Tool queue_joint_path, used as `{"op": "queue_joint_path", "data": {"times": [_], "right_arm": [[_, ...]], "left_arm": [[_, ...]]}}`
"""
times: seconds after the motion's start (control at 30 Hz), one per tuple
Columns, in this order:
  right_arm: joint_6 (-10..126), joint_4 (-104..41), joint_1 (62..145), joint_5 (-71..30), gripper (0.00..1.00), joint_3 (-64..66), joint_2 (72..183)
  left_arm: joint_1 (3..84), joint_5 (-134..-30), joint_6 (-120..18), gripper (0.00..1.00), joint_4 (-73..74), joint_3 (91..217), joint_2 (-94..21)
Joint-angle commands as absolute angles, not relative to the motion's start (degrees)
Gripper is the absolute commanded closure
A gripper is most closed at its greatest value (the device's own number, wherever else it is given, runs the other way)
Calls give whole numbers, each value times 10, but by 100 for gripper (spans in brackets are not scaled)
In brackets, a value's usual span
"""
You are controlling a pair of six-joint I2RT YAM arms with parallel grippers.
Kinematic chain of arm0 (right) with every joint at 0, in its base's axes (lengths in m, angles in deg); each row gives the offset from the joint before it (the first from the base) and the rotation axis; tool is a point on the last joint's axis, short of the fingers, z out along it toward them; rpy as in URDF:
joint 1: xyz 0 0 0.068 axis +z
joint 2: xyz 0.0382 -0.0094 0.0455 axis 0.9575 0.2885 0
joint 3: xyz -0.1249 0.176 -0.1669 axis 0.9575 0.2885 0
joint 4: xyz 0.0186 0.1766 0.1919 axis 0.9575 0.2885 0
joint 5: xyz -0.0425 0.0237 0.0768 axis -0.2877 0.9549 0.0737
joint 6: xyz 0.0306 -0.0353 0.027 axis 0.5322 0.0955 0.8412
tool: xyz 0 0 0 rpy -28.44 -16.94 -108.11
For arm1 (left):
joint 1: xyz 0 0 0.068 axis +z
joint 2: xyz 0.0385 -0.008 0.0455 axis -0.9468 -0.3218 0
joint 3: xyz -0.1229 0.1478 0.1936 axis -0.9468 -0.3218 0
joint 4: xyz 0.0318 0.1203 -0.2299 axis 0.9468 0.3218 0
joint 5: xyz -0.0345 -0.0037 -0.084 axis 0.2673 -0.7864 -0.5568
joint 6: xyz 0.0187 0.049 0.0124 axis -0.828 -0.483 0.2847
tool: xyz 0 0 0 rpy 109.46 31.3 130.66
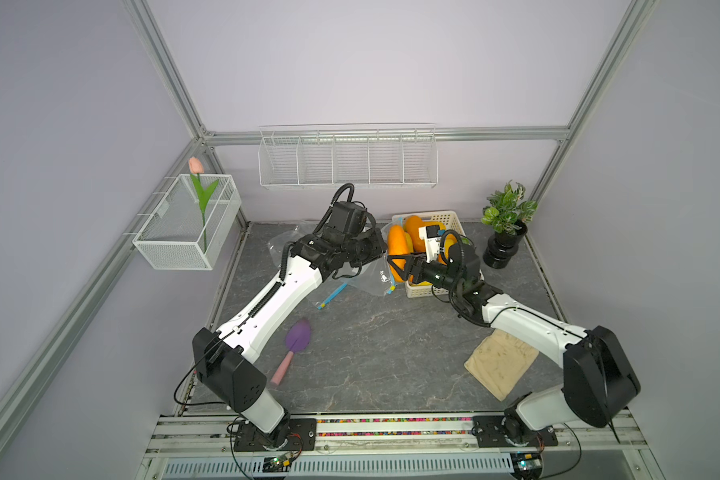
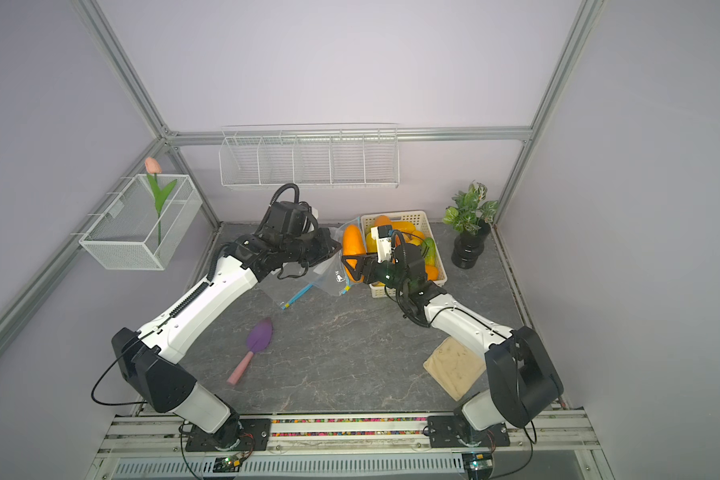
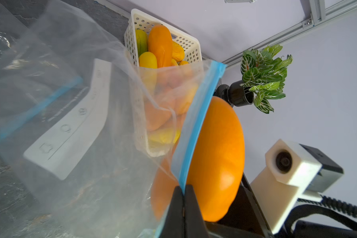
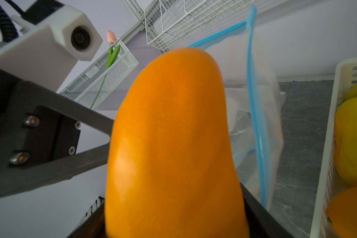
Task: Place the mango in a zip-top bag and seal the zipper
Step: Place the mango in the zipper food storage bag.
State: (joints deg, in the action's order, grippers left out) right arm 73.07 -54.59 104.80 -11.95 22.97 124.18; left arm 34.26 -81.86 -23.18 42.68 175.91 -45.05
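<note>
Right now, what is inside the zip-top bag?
Nothing shows inside the zip-top bag; its clear plastic reveals the basket behind. The mango, in the right gripper, is outside, beside the zipper edge that the left gripper pinches. The left arm hides part of the bag.

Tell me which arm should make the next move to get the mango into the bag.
Right. The right fingers hold the mango beside the bag mouth; the left fingers are pinched shut on the zipper edge, holding it open.

Blue zipper strip of zip-top bag pinched in left claw. Orange mango just beside strip, apparently outside bag. Fruit basket at surface edge.
</note>
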Motion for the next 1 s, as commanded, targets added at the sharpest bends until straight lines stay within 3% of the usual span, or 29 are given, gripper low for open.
{"op": "queue_joint_path", "data": {"times": [0.0,0.3,0.4,0.6,0.8,0.97], "right_arm": [[723,-485,1043,-90,61,228,1238],[726,-364,1030,-95,56,183,1263],[729,-327,1030,-107,36,151,1277],[703,-280,1030,-71,16,91,1308],[682,-260,1027,-66,8,90,1294],[684,-267,1010,-55,12,112,1277]], "left_arm": [[343,-836,-257,100,409,1768,-450],[343,-849,-301,100,423,1769,-454],[342,-869,-307,100,428,1771,-460],[343,-878,-318,100,431,1762,-457],[343,-893,-319,100,426,1767,-466],[344,-904,-313,100,422,1778,-472]]}}
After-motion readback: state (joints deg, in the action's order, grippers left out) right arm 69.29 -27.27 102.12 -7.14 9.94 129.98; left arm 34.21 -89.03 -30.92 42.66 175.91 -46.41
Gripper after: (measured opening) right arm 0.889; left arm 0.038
